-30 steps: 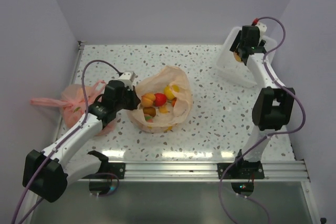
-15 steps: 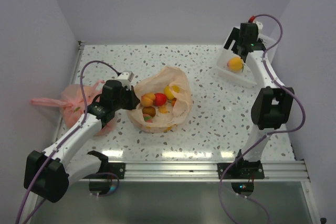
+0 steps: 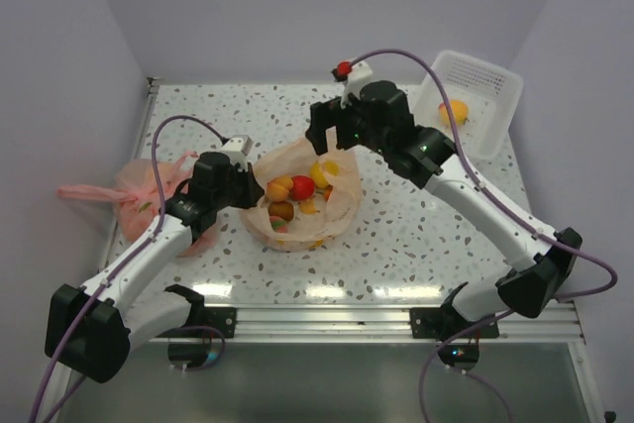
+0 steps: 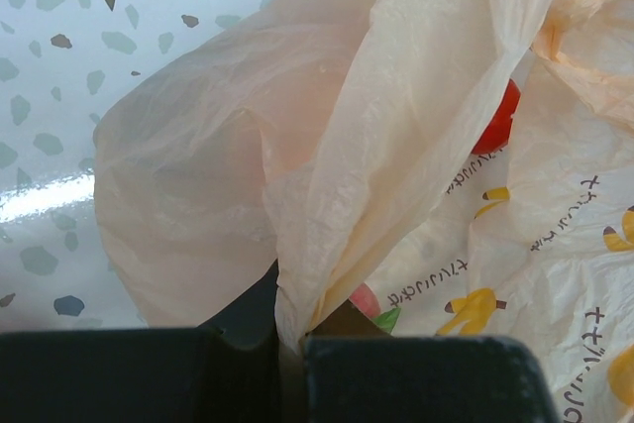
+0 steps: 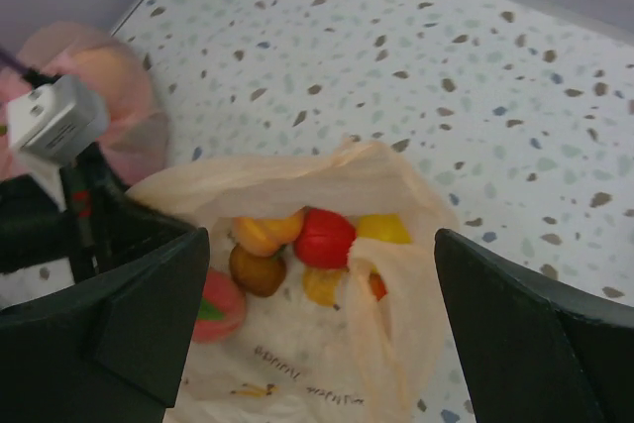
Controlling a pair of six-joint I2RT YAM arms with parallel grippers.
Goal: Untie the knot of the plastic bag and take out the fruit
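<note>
Top external view: the thin, crinkly, translucent pale peach-orange plastic bag [image 3: 337,207] sits near the middle of the bench, slightly left. Its mouth gapes upward over a heap of fruit [image 3: 303,186]: one red piece, with orange and yellow pieces beside it. On the left wrist camera the film carries small yellow-orange marks and dark lettering.

At the bag's left rim, the left gripper [image 3: 246,183] is closed tight on a gathered fold of the film. The wrist view shows that fold pinched between the two dark fingers [image 4: 416,378]. The right gripper [image 3: 322,138] hangs over the bag's far edge with its jaws spread wide and nothing between them. Its own camera looks at a slant past both fingers [image 5: 149,314] into the open bag.

Further left, near the wall, lies a pinker, salmon-red plastic bag with tied handles [image 3: 139,195], partly behind the left arm. At the far right corner a white slotted plastic basket [image 3: 485,76] stands tilted with one yellow-orange fruit [image 3: 454,111] inside.

The white bench with grey and brown terrazzo flecks [image 3: 416,225] is glossy and catches reflections along its near side. A silver aluminium rail [image 3: 396,320] borders the near edge and carries both arm bases. Plain pale lavender walls [image 3: 327,7] close in the left, far and right sides.
</note>
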